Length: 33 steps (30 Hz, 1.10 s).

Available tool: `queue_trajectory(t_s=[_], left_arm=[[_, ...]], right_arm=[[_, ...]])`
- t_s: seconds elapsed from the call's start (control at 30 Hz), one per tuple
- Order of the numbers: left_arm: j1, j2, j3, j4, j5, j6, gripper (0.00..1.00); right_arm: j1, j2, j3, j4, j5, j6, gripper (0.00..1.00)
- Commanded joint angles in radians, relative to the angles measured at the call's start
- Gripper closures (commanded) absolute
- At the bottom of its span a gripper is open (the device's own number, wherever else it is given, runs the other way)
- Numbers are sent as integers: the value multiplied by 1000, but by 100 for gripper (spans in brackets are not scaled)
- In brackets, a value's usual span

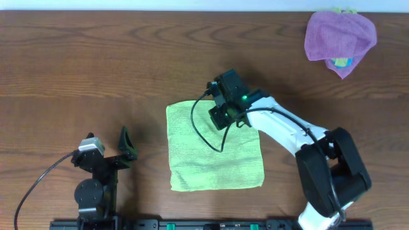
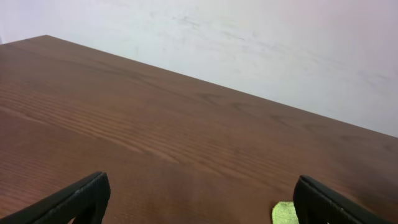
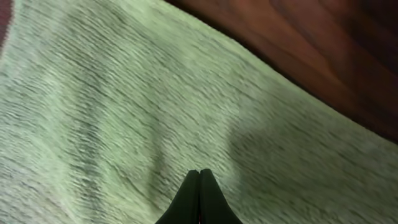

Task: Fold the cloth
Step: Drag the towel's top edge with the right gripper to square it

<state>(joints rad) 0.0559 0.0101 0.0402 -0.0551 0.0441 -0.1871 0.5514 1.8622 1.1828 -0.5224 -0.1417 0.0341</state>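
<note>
The lime-green cloth (image 1: 214,156) lies spread flat, roughly square, on the wooden table's middle. My right gripper (image 1: 222,119) hangs over the cloth's far right part. In the right wrist view its black fingertips (image 3: 199,172) are pressed together on a pinch of the textured cloth (image 3: 112,112). My left gripper (image 1: 108,147) rests near the front left, apart from the cloth, with its jaws wide open and empty. In the left wrist view one corner of the cloth (image 2: 283,213) peeks in beside the right finger (image 2: 323,202).
A crumpled purple cloth (image 1: 339,33) lies at the far right corner, with a blue and yellow item (image 1: 340,62) poking out beneath it. Bare brown table (image 1: 77,70) stretches to the left. A pale wall (image 2: 280,43) stands behind the table's far edge.
</note>
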Motion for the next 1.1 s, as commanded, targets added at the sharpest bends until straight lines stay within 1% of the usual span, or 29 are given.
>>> queue_trajectory(t_s=[0.0, 0.17, 0.4, 0.63, 0.87, 1.07], left_arm=[[-4, -6, -35, -19, -14, -4, 5], [-4, -6, -35, -19, -14, -4, 5], [-4, -6, -35, -19, -14, -4, 5], [-4, -6, -35, -19, -14, -4, 4], [-4, -6, -35, -19, -14, -4, 5], [-4, -6, -35, -19, -14, -4, 5]], right_arm=[[9, 26, 10, 13, 8, -16, 99], [11, 88, 11, 34, 2, -16, 99], [19, 122, 13, 49, -5, -16, 99], [18, 180, 18, 109, -5, -4, 99], [-4, 289, 126, 82, 30, 14, 99], [-80, 338, 227, 47, 84, 22, 99]])
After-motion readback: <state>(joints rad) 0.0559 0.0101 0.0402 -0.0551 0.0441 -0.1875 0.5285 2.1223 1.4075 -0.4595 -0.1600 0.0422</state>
